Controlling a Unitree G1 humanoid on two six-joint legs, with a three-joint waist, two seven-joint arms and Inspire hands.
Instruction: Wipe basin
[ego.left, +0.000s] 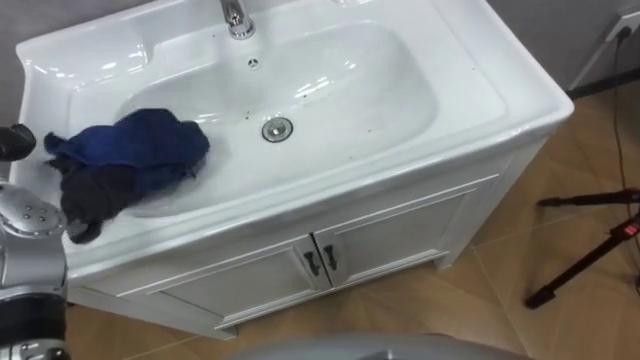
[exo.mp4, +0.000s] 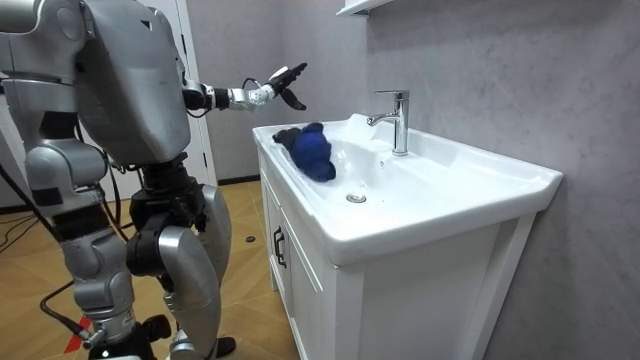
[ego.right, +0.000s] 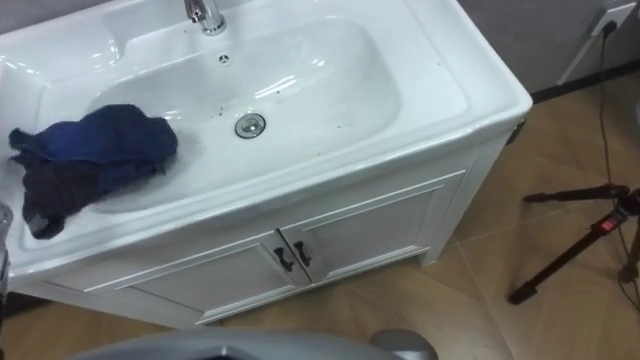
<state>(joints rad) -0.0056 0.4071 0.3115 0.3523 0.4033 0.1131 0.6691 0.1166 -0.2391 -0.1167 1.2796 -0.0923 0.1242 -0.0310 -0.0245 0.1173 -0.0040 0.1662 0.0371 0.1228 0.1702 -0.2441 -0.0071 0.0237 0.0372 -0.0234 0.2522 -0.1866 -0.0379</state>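
One blue cloth (ego.left: 125, 155) in one basin (ego.left: 340, 90), one tap (ego.left: 236, 18), left hand (exo.mp4: 282, 87) spread

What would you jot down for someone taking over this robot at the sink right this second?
Left hand: open, raised in the air near the basin's left end, holding nothing.
Right hand: hangs low at the robot's side, idle.
Blue cloth: bunched on the left slope of the basin, no hand on it.
Done: cannot tell how much is wiped; small dark specks show near the drain.
Left: grasp the cloth and wipe the bowl.
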